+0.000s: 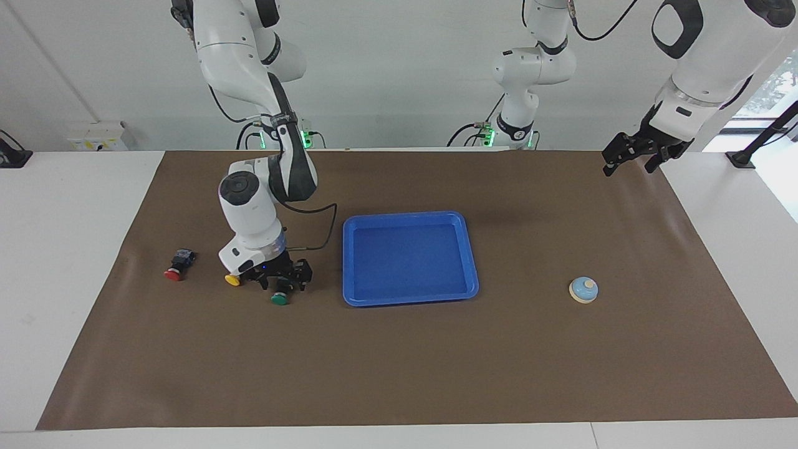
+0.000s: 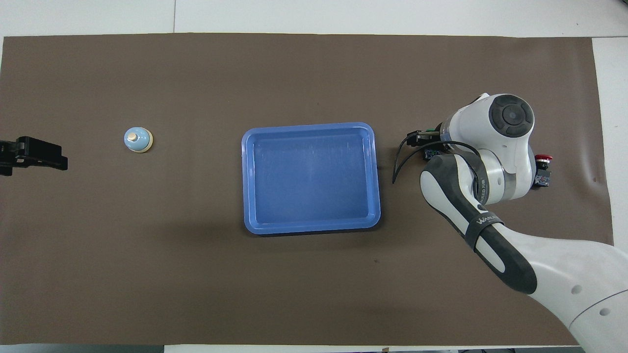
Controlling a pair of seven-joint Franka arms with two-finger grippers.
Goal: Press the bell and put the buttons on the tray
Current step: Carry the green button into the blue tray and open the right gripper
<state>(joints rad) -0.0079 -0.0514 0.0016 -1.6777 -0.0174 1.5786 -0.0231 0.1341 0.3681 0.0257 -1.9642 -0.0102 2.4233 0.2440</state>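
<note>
Yellow button (image 1: pixel 232 280) is half hidden under right gripper (image 1: pixel 282 288), lowered onto green button (image 1: pixel 279 299); grasp cannot be told. Left gripper (image 1: pixel 636 153) waits raised.

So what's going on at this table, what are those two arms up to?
The right gripper is down at the green button, with the yellow button beside it and the red button lying nearer the right arm's end. The blue tray in the middle holds nothing yet. The left gripper waits in the air at its own end, away from the little bell.
</note>
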